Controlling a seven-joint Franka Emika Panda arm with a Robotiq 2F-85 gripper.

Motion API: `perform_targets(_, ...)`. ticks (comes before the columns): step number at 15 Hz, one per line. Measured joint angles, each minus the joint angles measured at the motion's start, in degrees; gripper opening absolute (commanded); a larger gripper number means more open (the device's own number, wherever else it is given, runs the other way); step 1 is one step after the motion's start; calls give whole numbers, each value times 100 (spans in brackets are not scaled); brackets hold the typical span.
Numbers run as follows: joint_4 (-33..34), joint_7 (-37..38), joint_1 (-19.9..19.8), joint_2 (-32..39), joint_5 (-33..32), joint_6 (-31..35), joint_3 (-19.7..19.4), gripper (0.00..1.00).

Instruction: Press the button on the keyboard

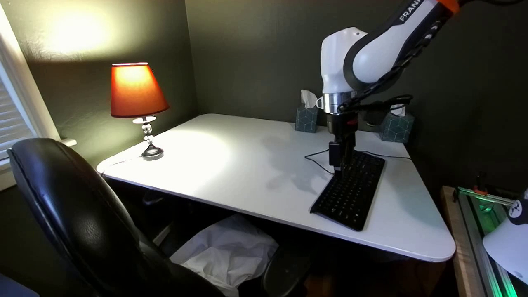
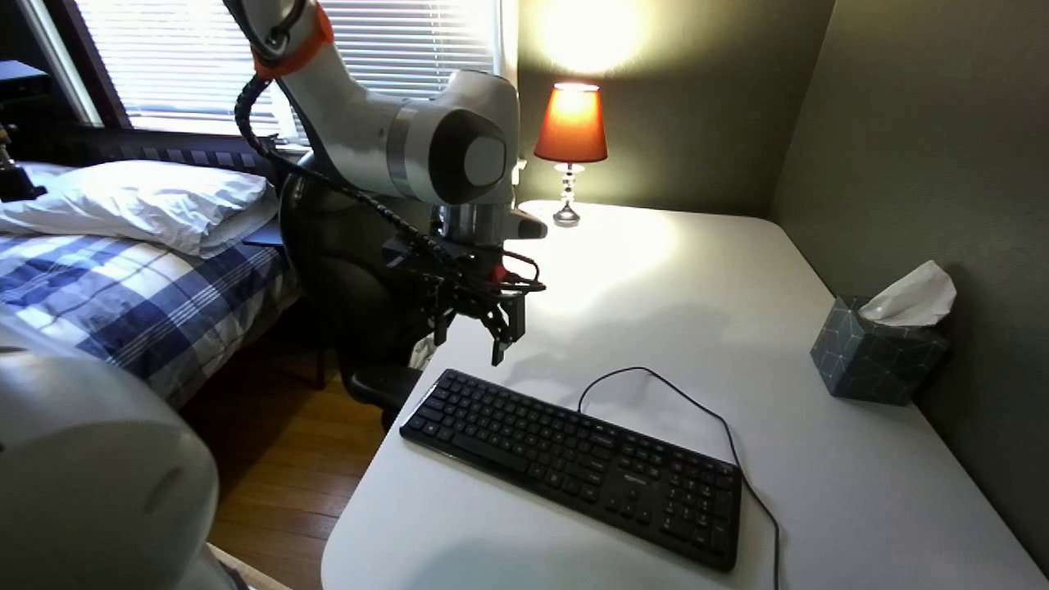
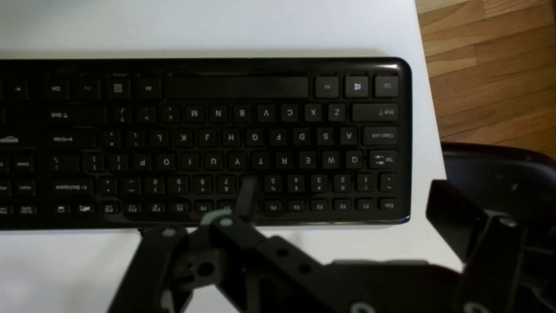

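- Where's the keyboard?
- In an exterior view, flat on the counter, one short end near the edge.
- And the fingers?
- In an exterior view, spread apart and holding nothing, hanging clear of the keyboard.
- How will it handle?
- The wrist view shows small, separate keys in a hard-looking case; I'd guess light and stiff, apt to skid if pushed sideways.
- Where to take hold?
- For a press, nowhere: I'd bring the fingers together and push one key's middle gently straight down. To shift the keyboard, pinch across a long edge.
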Motion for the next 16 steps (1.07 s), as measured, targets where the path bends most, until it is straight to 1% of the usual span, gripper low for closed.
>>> perform_targets(1, 1, -1, 0, 79, -9, 51, -1, 74)
perform_targets(2, 1, -13, 0, 152, -27, 92, -1, 70)
perform_targets(3, 1, -20, 0, 223, -66, 154, -1, 62)
perform_targets(4, 1, -29, 0, 296, -112, 227, -1, 52)
perform_targets(6, 2, -46, 1, 440, -208, 346, -1, 38)
perform_targets(9, 3, -50, 1, 628, -319, 509, -3, 14)
perform_targets(11, 7, -49, 0, 729, -388, 603, -16, 1)
perform_targets(16, 57, -49, -2, 948, -421, 761, -52, 0)
